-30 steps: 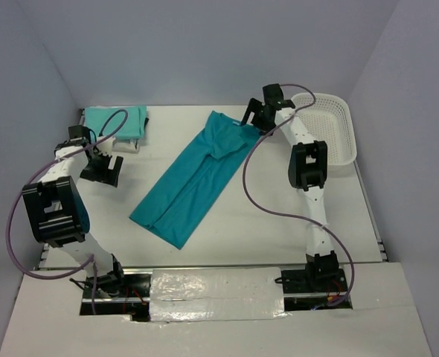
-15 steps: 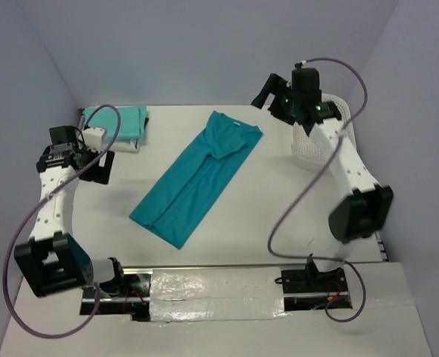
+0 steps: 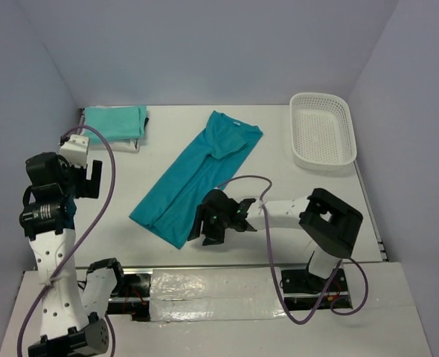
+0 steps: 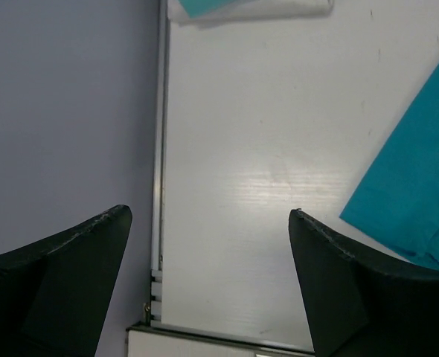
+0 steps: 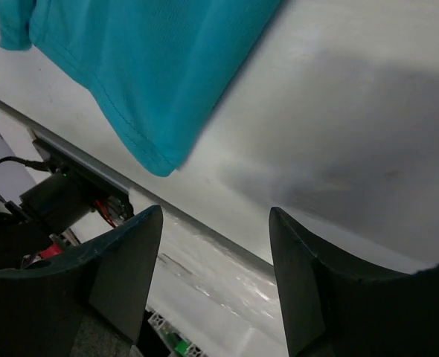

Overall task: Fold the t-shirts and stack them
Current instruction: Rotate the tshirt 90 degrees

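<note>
Top external view: a teal t-shirt (image 3: 197,175), folded lengthwise into a long narrow strip, lies flat and diagonal across the middle of the table. Its collar points to the far side and a hem corner to the near edge. At the far left corner sits a small folded stack (image 3: 115,125), a pale mint t-shirt on top of a white one.

The white table (image 3: 279,149) is boxed in by plain pale lavender walls (image 3: 204,44). A white plastic lattice laundry basket (image 3: 324,128) stands at the far right corner.

The right gripper (image 3: 202,232) hangs low just beside the strip's near corner, fingers apart with nothing between them. The left gripper (image 3: 85,180) is raised over the left side, jaws spread wide, holding nothing.

Half a second ago the right arm was reaching up by the basket; it has since swung down to the near edge. The left arm has pulled back and risen. The teal shirt has not moved.
</note>
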Controlling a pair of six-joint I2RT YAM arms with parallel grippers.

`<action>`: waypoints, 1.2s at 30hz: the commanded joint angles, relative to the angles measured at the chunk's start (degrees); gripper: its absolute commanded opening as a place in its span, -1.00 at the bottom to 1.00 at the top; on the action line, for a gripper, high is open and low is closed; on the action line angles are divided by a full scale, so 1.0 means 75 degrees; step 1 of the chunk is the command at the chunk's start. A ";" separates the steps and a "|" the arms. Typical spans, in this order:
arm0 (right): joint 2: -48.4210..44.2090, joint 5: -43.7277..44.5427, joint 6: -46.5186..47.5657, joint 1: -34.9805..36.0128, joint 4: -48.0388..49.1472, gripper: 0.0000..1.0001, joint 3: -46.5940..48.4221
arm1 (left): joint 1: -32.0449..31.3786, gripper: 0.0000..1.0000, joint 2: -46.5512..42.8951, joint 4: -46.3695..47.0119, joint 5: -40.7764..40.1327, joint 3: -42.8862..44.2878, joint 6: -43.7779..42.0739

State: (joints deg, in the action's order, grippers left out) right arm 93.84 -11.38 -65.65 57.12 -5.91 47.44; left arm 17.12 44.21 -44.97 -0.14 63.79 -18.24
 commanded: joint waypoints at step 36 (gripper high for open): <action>-0.1503 0.0137 -0.1925 0.0061 0.1620 -1.00 -0.3463 | -0.4510 0.87 0.2636 -0.0038 0.2482 0.1149 -0.0695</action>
State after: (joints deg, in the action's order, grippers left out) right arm 88.84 -10.26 -87.64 60.18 12.75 27.88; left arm -3.03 62.83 -46.09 18.81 67.11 -20.86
